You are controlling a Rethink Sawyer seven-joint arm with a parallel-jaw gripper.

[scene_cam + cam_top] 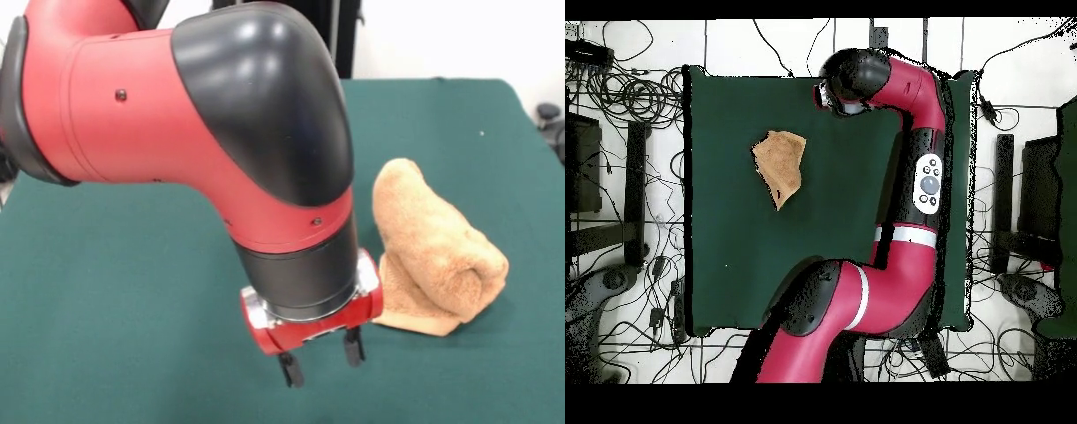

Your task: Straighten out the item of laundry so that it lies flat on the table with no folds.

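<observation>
The tan terry towel (437, 252) lies bunched and folded over itself on the dark green table (115, 291), right of centre in the front view. In the overhead view the towel (781, 166) is a crumpled wedge in the table's upper left part. My gripper (322, 358) hangs low over the cloth just left of the towel, apart from it. Its two black fingers (290, 369) stand apart and hold nothing. In the overhead view the arm's wrist (850, 82) covers the gripper.
The red and black arm (194, 124) fills the upper left of the front view and runs along the table's right side in the overhead view (920, 180). Cables and stands (625, 100) surround the table on the floor.
</observation>
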